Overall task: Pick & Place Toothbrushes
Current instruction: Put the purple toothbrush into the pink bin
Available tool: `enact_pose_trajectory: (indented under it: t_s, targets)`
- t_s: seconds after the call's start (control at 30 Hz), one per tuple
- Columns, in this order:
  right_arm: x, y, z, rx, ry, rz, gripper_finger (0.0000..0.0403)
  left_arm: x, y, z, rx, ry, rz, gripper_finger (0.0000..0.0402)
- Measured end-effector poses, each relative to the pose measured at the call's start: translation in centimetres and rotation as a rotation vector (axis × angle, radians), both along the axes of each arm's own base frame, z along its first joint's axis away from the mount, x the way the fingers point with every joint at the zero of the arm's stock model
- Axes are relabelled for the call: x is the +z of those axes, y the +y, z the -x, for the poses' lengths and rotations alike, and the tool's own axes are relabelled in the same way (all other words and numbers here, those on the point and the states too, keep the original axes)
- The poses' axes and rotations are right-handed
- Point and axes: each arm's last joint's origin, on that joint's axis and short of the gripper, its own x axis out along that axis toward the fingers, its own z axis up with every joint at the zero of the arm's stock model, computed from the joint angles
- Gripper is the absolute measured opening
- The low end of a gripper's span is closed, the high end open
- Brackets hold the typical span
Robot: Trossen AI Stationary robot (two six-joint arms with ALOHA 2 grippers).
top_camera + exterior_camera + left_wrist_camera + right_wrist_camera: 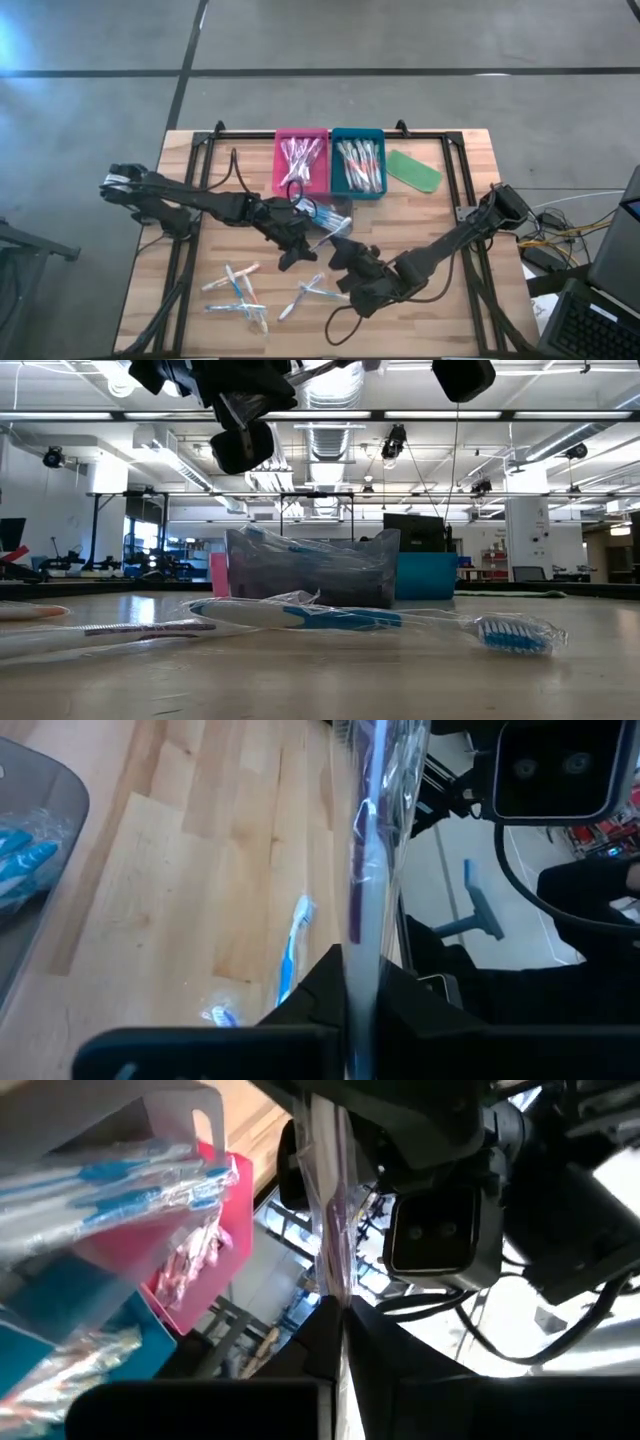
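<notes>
I see my left arm reaching in from the left edge toward mid-bench, its tool point(318, 232) raised, fingers pinched together on a wrapped toothbrush point(365, 870). My right arm comes in from the right edge, bent low across the front, its tool point(345, 250) just beside the left one, pinching the same toothbrush.

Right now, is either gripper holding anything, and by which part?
Both grippers, left and right, are shut on one wrapped toothbrush; which end each holds cannot be told.
</notes>
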Motion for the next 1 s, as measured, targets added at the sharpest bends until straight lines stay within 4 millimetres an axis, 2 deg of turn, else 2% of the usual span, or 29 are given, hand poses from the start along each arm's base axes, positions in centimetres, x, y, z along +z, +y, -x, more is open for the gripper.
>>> enact_pose_trajectory:
  t_s: [0.33, 0.47, 0.8, 1.0]
  targets:
    - [0.0, -0.1, 0.0, -0.067, -0.149, -0.16, 0.0014, 0.1, 1.1, -0.1, 0.014, -0.009, -0.016, 0.0021]
    - [0.0, -0.2, 0.1, -0.094, -0.204, -0.232, 0.0036, 0.5, 2.4, 0.0, 0.04, -0.043, -0.041, 0.0024]
    - [-1.3, -1.4, 2.2, -0.3, -0.35, -0.426, 0.0116, 1.4, 8.3, 0.6, 0.239, -0.074, -0.081, 0.0021]
    - [-1.1, -3.1, 4.8, -0.474, -0.585, -0.486, 0.0148, 1.4, 12.6, 1.4, 0.433, -0.053, -0.075, 0.0023]
